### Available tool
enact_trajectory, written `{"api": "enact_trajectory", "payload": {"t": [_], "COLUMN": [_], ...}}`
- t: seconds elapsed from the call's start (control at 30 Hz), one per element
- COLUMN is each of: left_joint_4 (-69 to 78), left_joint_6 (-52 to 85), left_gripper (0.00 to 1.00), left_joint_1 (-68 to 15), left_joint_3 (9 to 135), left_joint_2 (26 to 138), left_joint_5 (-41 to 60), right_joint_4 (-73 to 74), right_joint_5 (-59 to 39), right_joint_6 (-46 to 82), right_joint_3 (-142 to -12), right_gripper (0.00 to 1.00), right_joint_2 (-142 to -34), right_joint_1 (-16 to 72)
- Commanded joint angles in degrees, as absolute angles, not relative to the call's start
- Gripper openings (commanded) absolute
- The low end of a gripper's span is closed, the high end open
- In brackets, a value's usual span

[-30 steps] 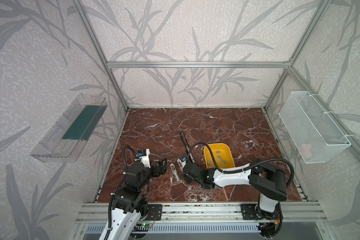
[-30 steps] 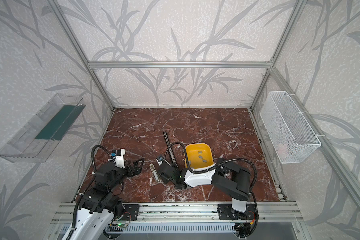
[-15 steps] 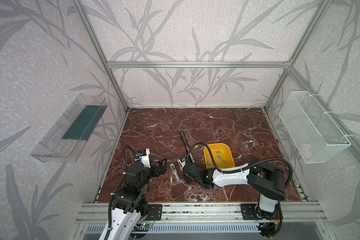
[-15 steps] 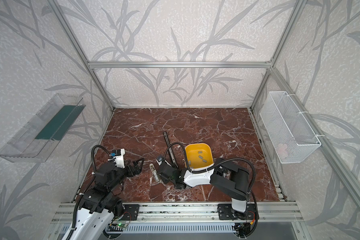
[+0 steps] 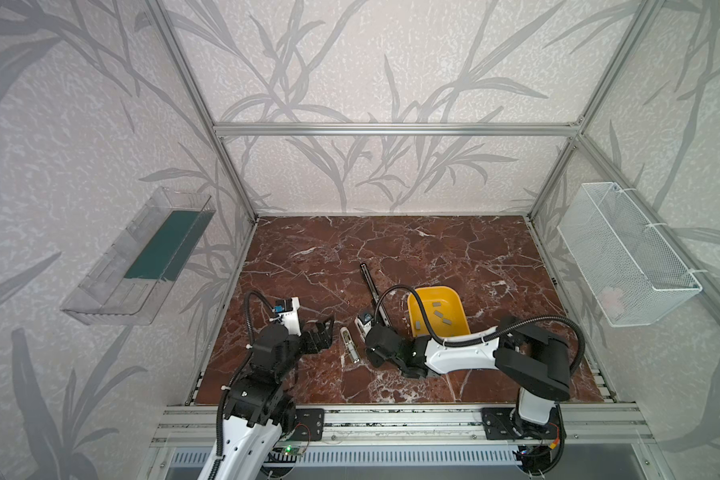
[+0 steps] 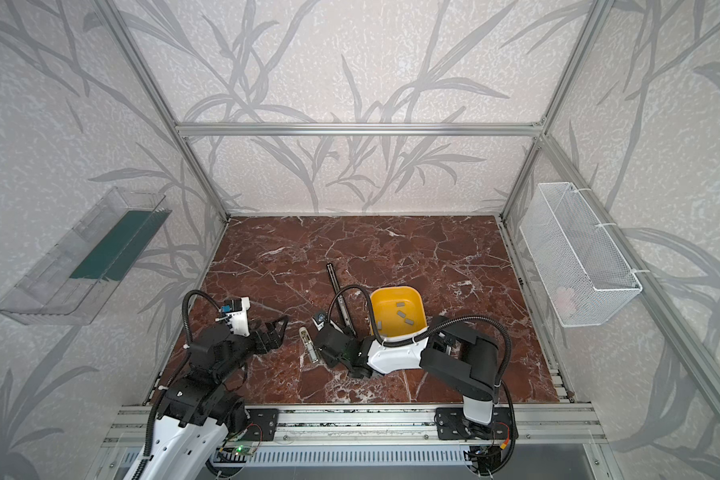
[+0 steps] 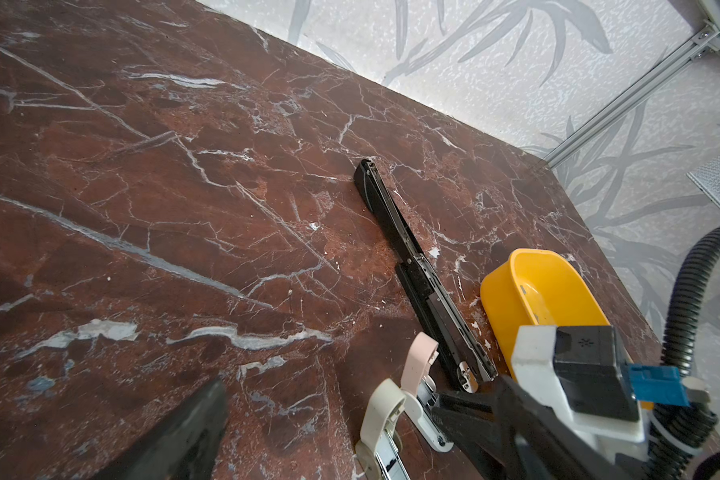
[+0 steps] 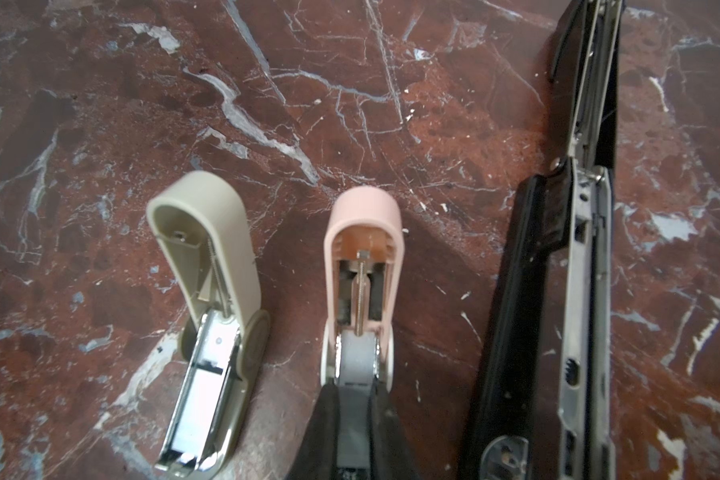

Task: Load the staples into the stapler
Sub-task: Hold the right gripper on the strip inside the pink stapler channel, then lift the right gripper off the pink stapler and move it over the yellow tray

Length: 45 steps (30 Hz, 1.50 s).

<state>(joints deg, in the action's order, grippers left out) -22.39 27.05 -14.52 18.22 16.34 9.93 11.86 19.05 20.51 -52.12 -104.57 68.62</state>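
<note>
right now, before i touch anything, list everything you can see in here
table: one, red-brown marble, cell floor
beige stapler: one, beige, lid open, front of the table
pink stapler: one, pink, open, between the beige and black staplers
black stapler: one, black, long, opened flat, beside the yellow bin
yellow bin: one, yellow, beside the black stapler
staples: at least four strips showing, grey, loose in the bin
staple strip: one, grey, at the pink stapler's open channel
clear tray: one, transparent, left wall, holds a green sheet
wire basket: one, white, right wall; pale thing inside, too blurred to name
left hand: open, empty, beside the beige stapler
right hand: shut on the staple strip
</note>
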Motion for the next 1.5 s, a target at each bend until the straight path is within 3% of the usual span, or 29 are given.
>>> {"api": "enact_trajectory", "payload": {"t": [0.0,0.43,0.87,1.23,1.33,1.47], "left_joint_4": [-21.58,-21.57,-20.64,-23.51,-28.96,-27.29], "left_joint_6": [27.69,27.76,27.67,29.70,42.81,51.39], "left_gripper": [0.99,0.99,0.99,0.99,0.99,0.99], "left_joint_1": [-14.65,-14.64,-14.67,-14.60,-14.65,-15.21], "left_joint_3": [17.53,17.54,17.65,20.39,28.04,38.29], "left_joint_2": [16.49,16.48,18.50,19.54,22.59,31.71], "left_joint_5": [10.12,10.14,10.02,6.89,1.94,10.87], "right_joint_4": [12.03,12.83,11.49,7.56,2.59,-7.90], "right_joint_5": [19.29,18.03,17.36,21.41,27.79,36.41], "right_joint_6": [21.87,23.03,22.42,23.38,25.83,32.99], "right_joint_3": [-50.36,-48.74,-48.34,-45.81,-44.39,-42.60], "right_gripper": [0.01,0.05,0.41,0.38,0.39,0.39], "right_joint_2": [-103.56,-102.60,-95.93,-87.27,-81.16,-72.20], "right_joint_1": [68.54,68.61,69.08,69.06,69.08,67.03]}}
